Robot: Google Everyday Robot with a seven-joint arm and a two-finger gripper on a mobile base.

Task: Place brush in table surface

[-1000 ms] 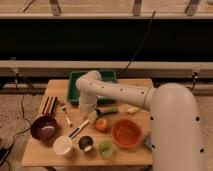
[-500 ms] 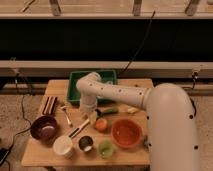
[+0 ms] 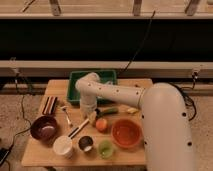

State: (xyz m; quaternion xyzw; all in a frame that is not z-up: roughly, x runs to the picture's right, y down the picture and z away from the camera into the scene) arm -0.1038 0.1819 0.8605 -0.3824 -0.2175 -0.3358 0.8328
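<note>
The brush (image 3: 80,128) lies slanted on the light-wood table surface (image 3: 132,90). Its whitish head is up right near the orange fruit and its dark tip points down left toward the white cup. My gripper (image 3: 89,113) hangs from the white arm (image 3: 115,93) just in front of the green tray. It points down right over the brush's head end, and it hides whether it touches the brush.
A green tray (image 3: 102,77) stands at the back. Around the brush are a green vegetable (image 3: 108,111), an orange fruit (image 3: 101,125), an orange bowl (image 3: 126,133), a small fork (image 3: 66,115), a dark bowl (image 3: 43,127), a brown block (image 3: 48,105) and three cups (image 3: 63,146) along the front edge.
The arm's elbow has shifted slightly left and the gripper has settled a little lower over the brush's head end. The brush lies in about the same place.
</note>
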